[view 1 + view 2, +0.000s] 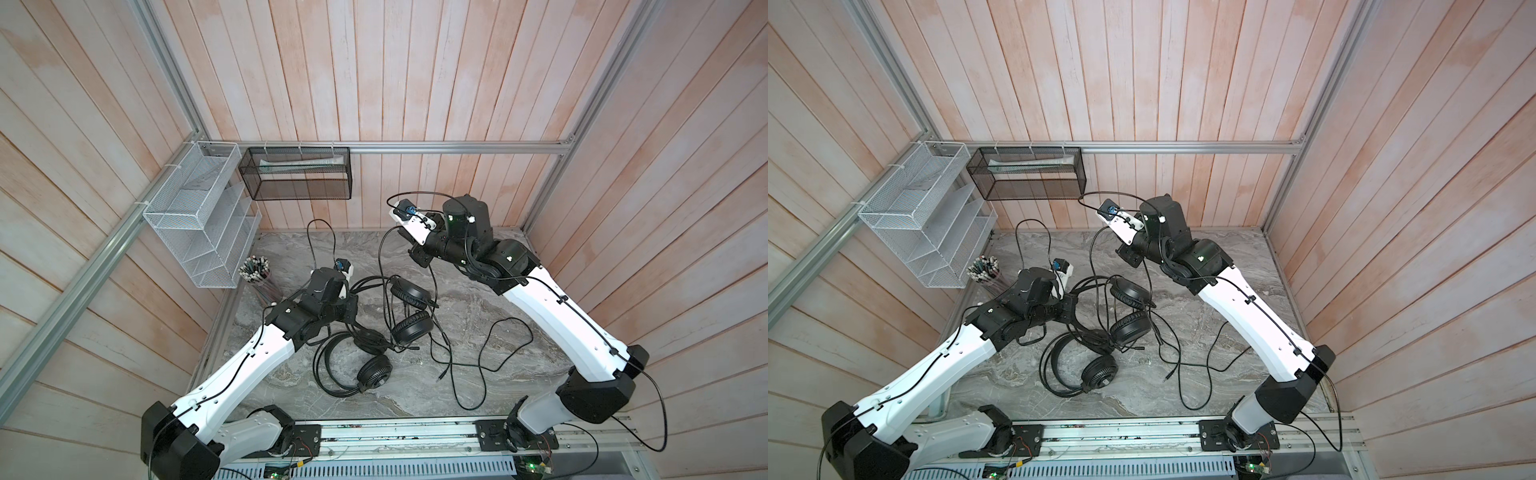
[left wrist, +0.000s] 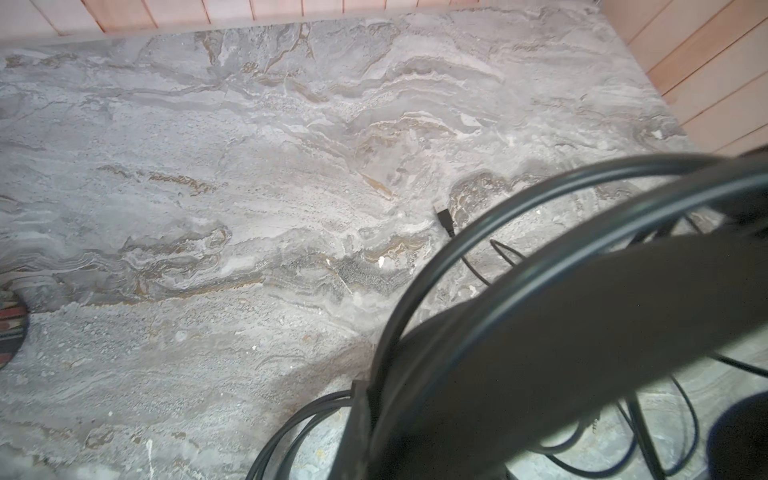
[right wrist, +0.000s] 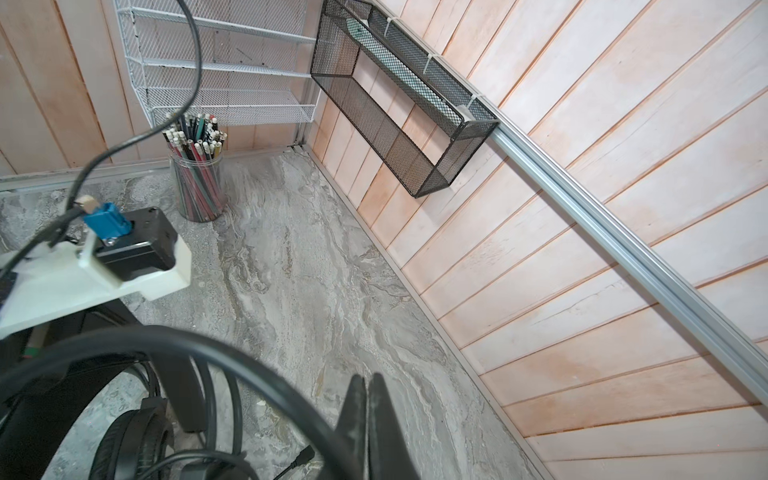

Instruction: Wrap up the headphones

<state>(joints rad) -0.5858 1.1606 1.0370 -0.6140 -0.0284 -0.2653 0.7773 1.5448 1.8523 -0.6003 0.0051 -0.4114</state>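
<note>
On the desk [image 1: 415, 399], a grey veined stone-look slab: both headsets sit mid-surface, close together, with cords tangled between and around them.
Rear headset [image 1: 409, 293] [image 1: 1129, 293]: matte black, round padded earcups, thin double-wire headband [image 2: 582, 324] with a broad inner strap. The band rises toward the left arm's wrist.
Front headset [image 1: 374, 372] [image 1: 1099, 372]: same black build, one ribbed round earcup facing up, wire band looping on the slab toward the left arm.
Left pincer [image 2: 360, 399]: clenched on the rear headset's headband. The smooth wires curve away from its finger in the left wrist view.
Right pincer [image 3: 368, 380]: hangs above the far side of the desk, dark fingers pressed flat together. A thin black cord [image 1: 379, 257] arcs close by; cannot tell whether it is nipped.
Loose cord [image 1: 482, 361]: thin, black, in wandering loops right of the headsets. Its small plug end [image 1: 440, 379] lies free.
Back left corner: clear jar of pencils [image 3: 197, 183], white wire-mesh rack [image 1: 199, 224], and black mesh basket [image 1: 297, 174] on the pale plank wall.
</note>
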